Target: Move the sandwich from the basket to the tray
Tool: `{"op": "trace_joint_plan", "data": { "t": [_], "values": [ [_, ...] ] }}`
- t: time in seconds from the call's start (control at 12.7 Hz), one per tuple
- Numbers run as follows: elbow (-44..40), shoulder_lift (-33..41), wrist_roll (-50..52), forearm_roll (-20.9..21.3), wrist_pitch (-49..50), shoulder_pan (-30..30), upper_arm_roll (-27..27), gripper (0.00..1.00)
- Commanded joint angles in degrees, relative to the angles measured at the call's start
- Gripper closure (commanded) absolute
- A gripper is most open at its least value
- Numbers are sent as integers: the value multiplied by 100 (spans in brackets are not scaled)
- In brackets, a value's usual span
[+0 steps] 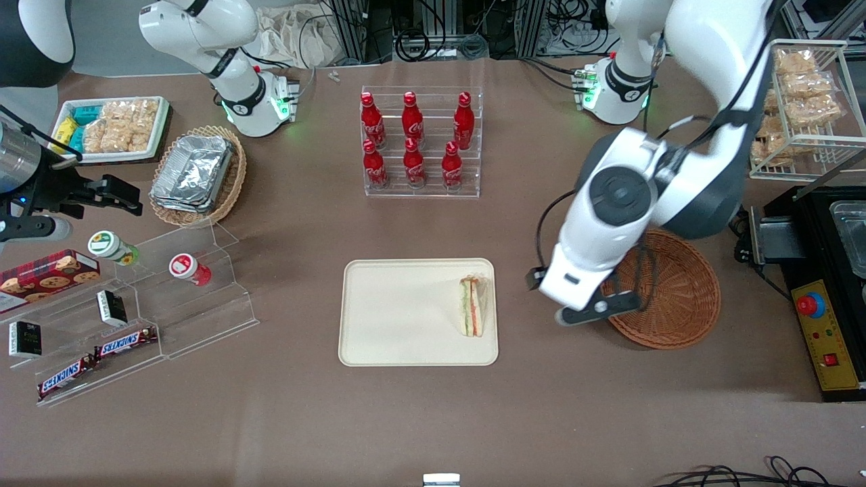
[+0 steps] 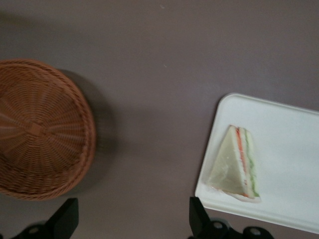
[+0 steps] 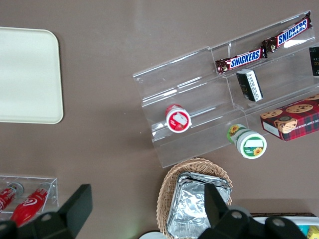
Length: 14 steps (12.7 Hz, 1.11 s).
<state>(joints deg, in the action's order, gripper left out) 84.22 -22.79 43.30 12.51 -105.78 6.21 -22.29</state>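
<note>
The sandwich (image 1: 473, 306) (image 2: 237, 164), a pale wedge with orange and green layers, lies on the cream tray (image 1: 399, 311) (image 2: 289, 149) near the tray edge closest to the working arm. The reddish-brown wicker basket (image 1: 676, 297) (image 2: 40, 129) stands beside the tray, toward the working arm's end, with nothing in the part that shows. My gripper (image 2: 131, 211) hangs open and holds nothing, above bare table between the tray and the basket. In the front view the arm's wrist (image 1: 588, 284) covers part of the basket's rim.
An acrylic rack of cola bottles (image 1: 419, 142) stands farther from the front camera than the tray. A tan basket of foil containers (image 1: 196, 172), a white tray of snack packets (image 1: 111, 128) and an acrylic snack shelf (image 1: 135, 304) lie toward the parked arm's end. A wire rack (image 1: 805, 95) and a black machine (image 1: 825, 284) flank the basket.
</note>
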Motion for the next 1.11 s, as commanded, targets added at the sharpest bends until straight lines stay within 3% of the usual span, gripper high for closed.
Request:
{"op": "trace_joint_plan", "data": {
  "t": [0.0, 0.39, 1.03],
  "values": [
    [762, 949, -836, -607, 178, -627, -12, 0],
    [1238, 1681, -2403, -759, 557, -1429, 14, 0],
    [746, 1514, -3187, -812, 795, -1517, 533, 0]
  ]
}}
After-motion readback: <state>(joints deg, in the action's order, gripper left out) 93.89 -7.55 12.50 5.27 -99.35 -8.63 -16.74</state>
